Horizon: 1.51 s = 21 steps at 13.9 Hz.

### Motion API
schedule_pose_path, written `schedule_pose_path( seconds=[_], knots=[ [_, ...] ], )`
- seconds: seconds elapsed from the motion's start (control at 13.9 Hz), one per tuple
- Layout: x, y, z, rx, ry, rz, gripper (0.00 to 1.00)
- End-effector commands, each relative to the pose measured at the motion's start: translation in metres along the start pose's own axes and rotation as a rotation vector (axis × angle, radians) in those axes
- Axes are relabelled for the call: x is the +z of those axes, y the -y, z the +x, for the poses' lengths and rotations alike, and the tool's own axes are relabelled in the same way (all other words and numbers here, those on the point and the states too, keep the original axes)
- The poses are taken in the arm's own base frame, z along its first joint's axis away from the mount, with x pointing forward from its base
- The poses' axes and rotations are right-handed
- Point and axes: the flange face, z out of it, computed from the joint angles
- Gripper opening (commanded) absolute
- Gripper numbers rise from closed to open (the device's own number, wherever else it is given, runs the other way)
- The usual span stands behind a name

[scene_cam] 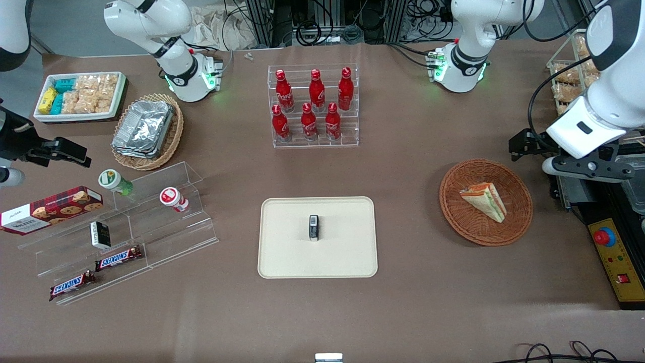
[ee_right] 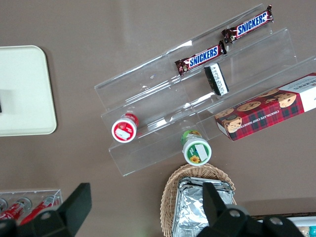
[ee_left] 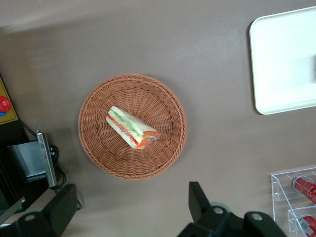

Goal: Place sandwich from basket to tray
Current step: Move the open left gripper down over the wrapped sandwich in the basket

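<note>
**A:** What room did you have around the basket (scene_cam: 486, 202)?

**B:** Bare brown worktop (scene_cam: 413, 282) lay all round it, and an open strip separated it from the tray (scene_cam: 317, 237). Toward the working arm's end, a black rail with a yellow control box (scene_cam: 617, 259) sat near the basket's rim, so that edge was the tight one. I saw the claw (ee_left: 131, 210) released, its two black fingers (ee_left: 200, 200) spread wide, up above the worktop, just off the basket's rim.

**A:** And the sandwich (scene_cam: 485, 200)?

**B:** In the basket, roughly at its middle, lying on its side. In the front view its long axis ran diagonally, the narrow tip nearer the front camera and the broad end farther away, toward the bottle rack (scene_cam: 313, 106).

**A:** Did the views differ?

**B:** The wrist view showed the cut face (ee_left: 132, 128), green and orange-red layers between pale bread, but only about half of the tray. The front view alone showed a small dark object (scene_cam: 314, 227) standing mid-tray, with open cream surface on every side.
</note>
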Motion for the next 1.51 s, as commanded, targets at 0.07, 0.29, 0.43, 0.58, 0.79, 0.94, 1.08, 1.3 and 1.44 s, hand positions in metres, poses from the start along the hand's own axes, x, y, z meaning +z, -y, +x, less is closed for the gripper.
schedule_pose_path(
  seconds=[0.07,0.29,0.43,0.58,0.79,0.94,1.08,1.3,1.44],
  knots=[
    [-0.007,0.001,0.003,-0.023,-0.002,0.005,1.0],
    [-0.002,0.007,0.001,-0.059,0.031,0.009,1.0],
    [0.013,0.008,0.0,-0.187,0.048,0.033,1.0],
    [0.034,0.011,-0.005,-0.3,0.025,0.039,1.0],
    [0.069,0.025,-0.025,-0.414,-0.022,0.028,1.0],
    [0.096,0.033,-0.028,-0.552,-0.023,0.026,1.0],
    [0.124,0.036,-0.031,-0.631,-0.038,0.022,1.0],
    [0.161,0.039,-0.027,-0.811,-0.049,0.016,1.0],
    [0.197,0.035,-0.022,-0.911,-0.071,0.006,1.0]
  ],
)
